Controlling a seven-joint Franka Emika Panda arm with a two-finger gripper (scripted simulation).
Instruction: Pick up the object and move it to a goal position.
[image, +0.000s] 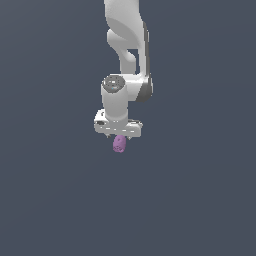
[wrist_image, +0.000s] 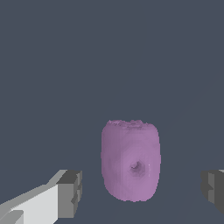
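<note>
One purple-pink object (image: 119, 144) sits directly under the white gripper (image: 119, 136) in the exterior view, on the flat dark grey floor (image: 200, 200). Seen from the wrist, the object (wrist_image: 131, 161) (bumpy, with a small dimple on its face) stands between the two dark finger pads (wrist_image: 71, 193), a clear gap showing on either side. So the gripper (wrist_image: 142, 190) is spread wide and grips nothing, its fingers apart from the lump
</note>
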